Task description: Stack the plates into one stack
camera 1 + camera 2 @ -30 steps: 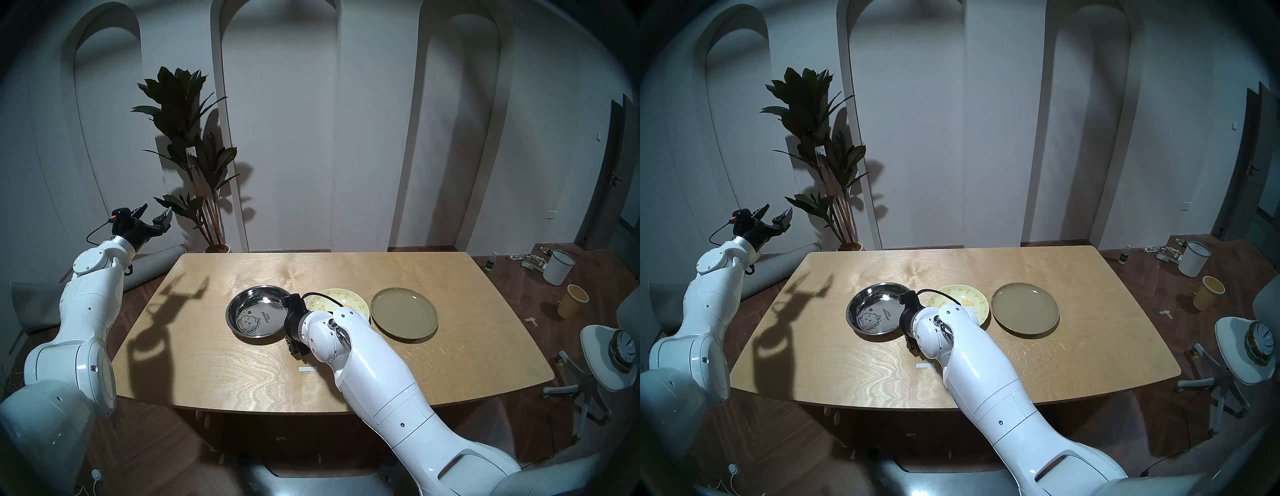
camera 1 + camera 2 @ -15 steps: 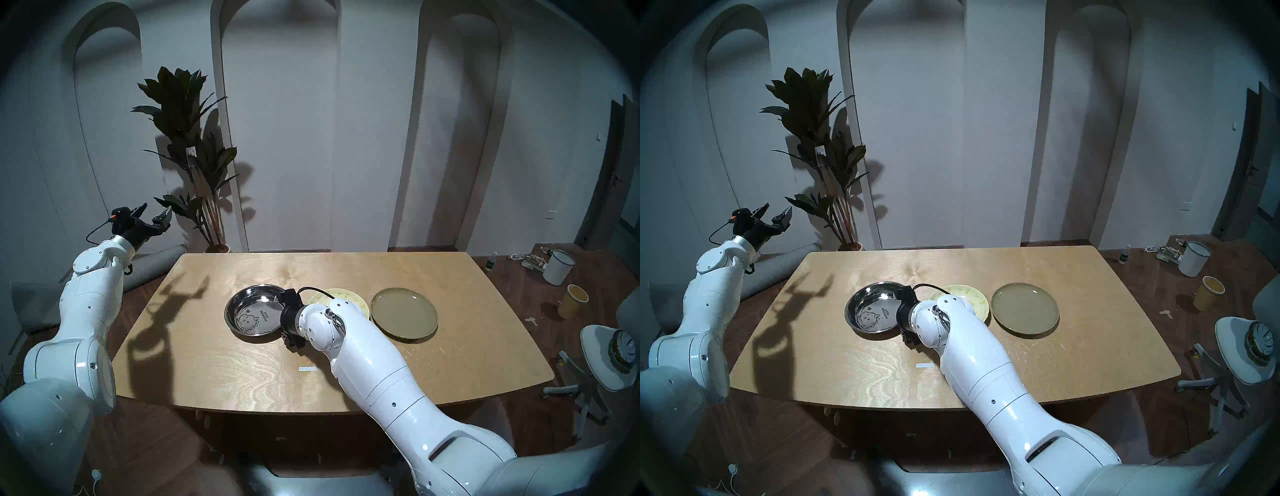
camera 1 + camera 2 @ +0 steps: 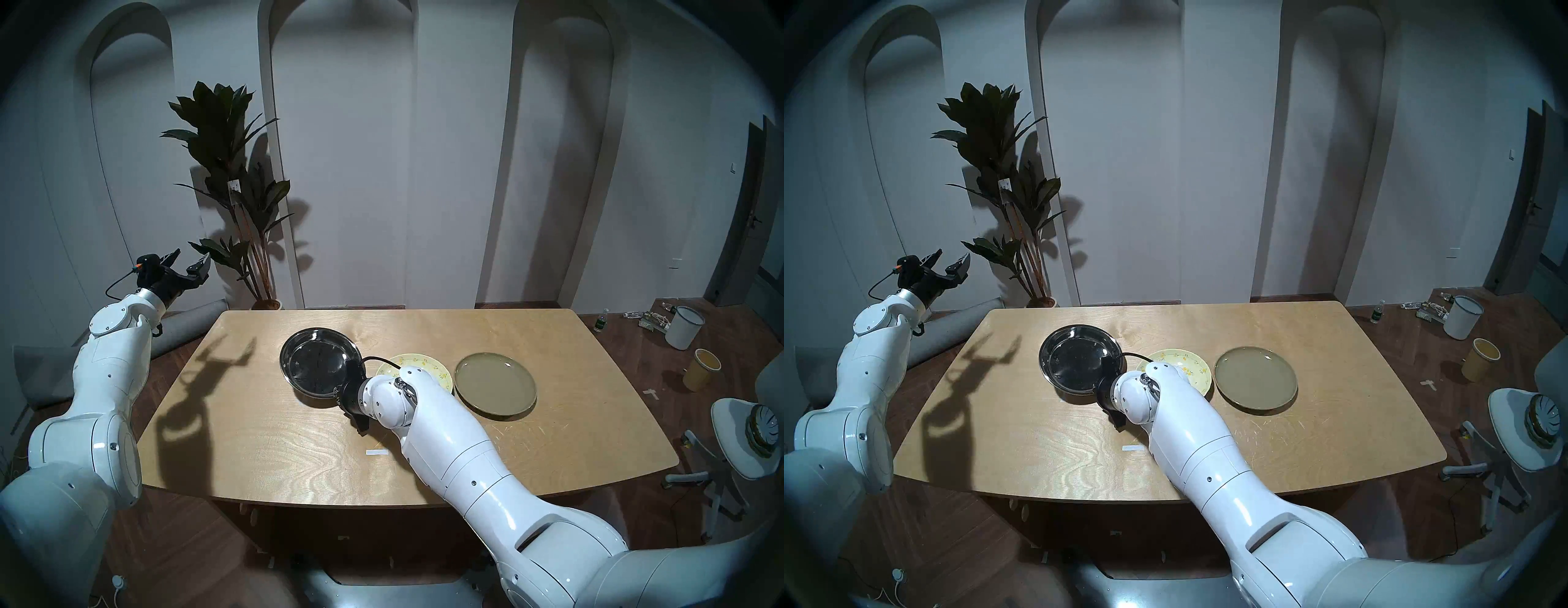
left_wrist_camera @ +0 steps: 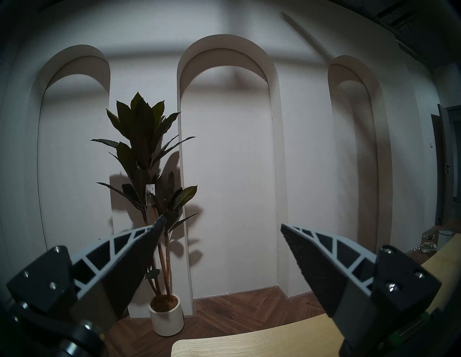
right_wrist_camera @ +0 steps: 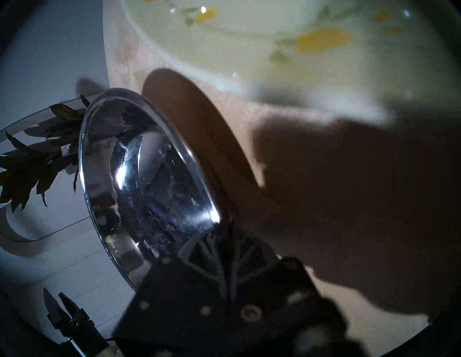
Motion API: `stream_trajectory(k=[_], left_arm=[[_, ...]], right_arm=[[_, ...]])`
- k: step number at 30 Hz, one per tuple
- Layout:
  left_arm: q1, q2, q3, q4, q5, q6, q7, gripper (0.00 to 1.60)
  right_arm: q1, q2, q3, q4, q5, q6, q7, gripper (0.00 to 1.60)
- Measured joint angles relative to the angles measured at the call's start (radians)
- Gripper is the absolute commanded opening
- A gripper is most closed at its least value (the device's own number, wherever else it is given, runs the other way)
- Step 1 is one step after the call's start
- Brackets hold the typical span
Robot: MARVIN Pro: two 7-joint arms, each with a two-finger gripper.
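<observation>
The shiny steel deep dish (image 3: 318, 361) (image 3: 1076, 358) is tilted on the table, its inside dark, the print not visible. My right gripper (image 3: 344, 384) (image 3: 1103, 378) is shut on its near right rim; in the right wrist view the fingers (image 5: 219, 239) pinch the dish (image 5: 149, 179) edge. The pale yellow floral plate (image 3: 428, 367) (image 5: 274, 37) lies on the table just right of it, partly hidden by my wrist. The flat olive-beige plate (image 3: 495, 384) (image 3: 1255, 378) lies further right. My left gripper (image 3: 191, 261) (image 4: 222, 224) is open and empty, raised off the table's left.
The wooden table (image 3: 297, 458) bears a small white tape strip (image 3: 376, 452) near the front. A potted plant (image 3: 237, 191) and a rolled grey mat (image 3: 191, 327) are at the back left. A chair (image 3: 746, 441), a white bin (image 3: 683, 327) and a yellow cup (image 3: 702, 369) are on the right.
My right gripper has tilted the steel dish on the table and shifted it slightly back. The left arm and the other two plates have not moved.
</observation>
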Motion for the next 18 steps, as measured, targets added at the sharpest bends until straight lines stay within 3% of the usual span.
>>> stream_trajectory(k=[11, 18], left_arm=[[-0.001, 0.001, 0.001, 0.001, -0.001, -0.001, -0.001, 1.60], [-0.001, 0.001, 0.001, 0.001, -0.002, -0.001, -0.001, 1.60]], right_arm=[[0.009, 0.014, -0.053, -0.062, -0.056, 0.004, -0.011, 0.00], [0.026, 0.046, -0.081, -0.146, -0.105, -0.004, -0.076, 0.00]])
